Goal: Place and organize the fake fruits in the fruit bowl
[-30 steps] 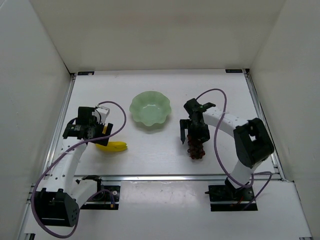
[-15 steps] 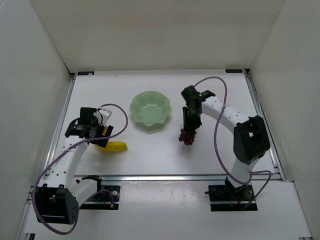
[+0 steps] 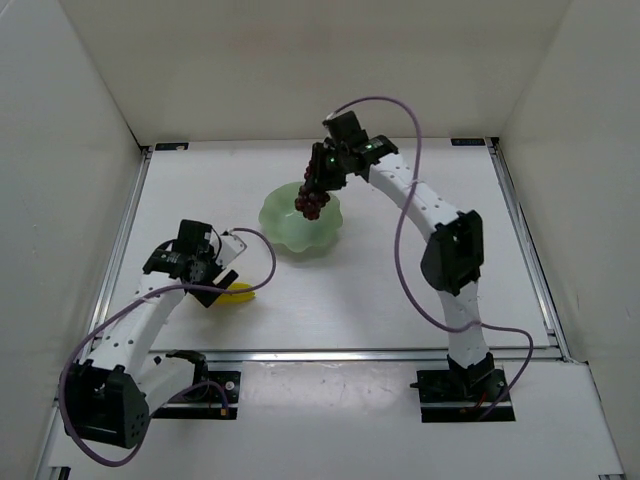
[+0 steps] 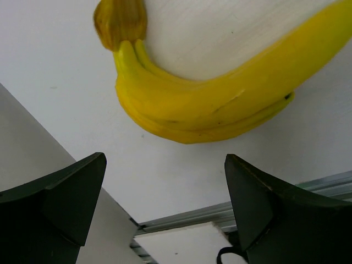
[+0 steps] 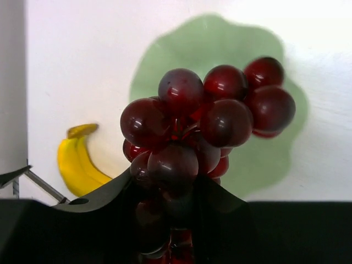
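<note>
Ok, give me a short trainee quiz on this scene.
1. Which gripper holds the grapes: A left, B right, C neither?
2. True or false: the banana lies in the bowl.
3. Fill the gap: the left gripper, close to the banana, has its jaws ___.

Key
1. B, the right gripper.
2. False: it lies on the table, outside the bowl.
3. open
</note>
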{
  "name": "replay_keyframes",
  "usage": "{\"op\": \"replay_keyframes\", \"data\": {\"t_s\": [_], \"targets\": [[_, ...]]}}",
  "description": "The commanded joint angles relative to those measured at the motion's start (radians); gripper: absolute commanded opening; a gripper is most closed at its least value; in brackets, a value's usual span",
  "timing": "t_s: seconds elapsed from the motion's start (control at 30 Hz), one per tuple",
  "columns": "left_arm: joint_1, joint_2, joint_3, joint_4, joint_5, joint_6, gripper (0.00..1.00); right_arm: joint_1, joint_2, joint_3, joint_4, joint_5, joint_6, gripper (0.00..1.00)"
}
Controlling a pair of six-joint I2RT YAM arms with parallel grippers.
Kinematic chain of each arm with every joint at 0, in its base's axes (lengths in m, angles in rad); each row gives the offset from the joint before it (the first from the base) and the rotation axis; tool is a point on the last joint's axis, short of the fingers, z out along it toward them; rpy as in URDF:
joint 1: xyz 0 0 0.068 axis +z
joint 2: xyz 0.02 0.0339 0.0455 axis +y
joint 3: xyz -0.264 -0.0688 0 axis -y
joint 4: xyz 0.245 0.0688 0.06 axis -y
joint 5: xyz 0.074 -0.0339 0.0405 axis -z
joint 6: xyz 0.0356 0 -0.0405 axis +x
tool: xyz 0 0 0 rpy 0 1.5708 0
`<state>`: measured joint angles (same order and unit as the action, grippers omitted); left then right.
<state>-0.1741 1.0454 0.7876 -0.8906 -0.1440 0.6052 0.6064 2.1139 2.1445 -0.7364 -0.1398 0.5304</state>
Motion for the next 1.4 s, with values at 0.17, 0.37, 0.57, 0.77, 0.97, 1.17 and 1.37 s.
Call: {"op": "replay_keyframes", "data": {"t_s": [0.17, 0.37, 0.57, 0.77, 0.97, 1.17, 1.37], "targets": [[-0.145, 0.007, -0.037, 0.027, -0.088, 0.237, 1.00, 0.039, 0.130, 0.031, 0.032, -0.122, 0.039, 0.86], [-0.231, 0.056, -0.027, 0.027, -0.109, 0.263, 1.00, 0.050, 0.000, -0.011, 0.019, -0.060, 0.000, 0.99], [-0.278, 0.085, -0.071, 0.018, -0.128, 0.421, 1.00, 0.050, -0.222, -0.155, 0.019, 0.025, -0.042, 0.99], [-0.278, 0.215, -0.030, 0.006, -0.091, 0.468, 1.00, 0.050, -0.426, -0.339, 0.009, 0.063, -0.063, 0.99], [-0.278, 0.353, -0.016, 0.005, -0.081, 0.460, 0.91, 0.017, -0.603, -0.422, 0.009, 0.132, -0.044, 0.99], [-0.220, 0.412, 0.122, -0.036, -0.039, 0.332, 0.10, -0.002, -0.692, -0.479, -0.001, 0.175, -0.023, 0.99], [-0.209, 0.329, 0.350, -0.126, -0.037, 0.265, 0.10, -0.002, -0.776, -0.558, -0.011, 0.187, 0.005, 0.99]]}}
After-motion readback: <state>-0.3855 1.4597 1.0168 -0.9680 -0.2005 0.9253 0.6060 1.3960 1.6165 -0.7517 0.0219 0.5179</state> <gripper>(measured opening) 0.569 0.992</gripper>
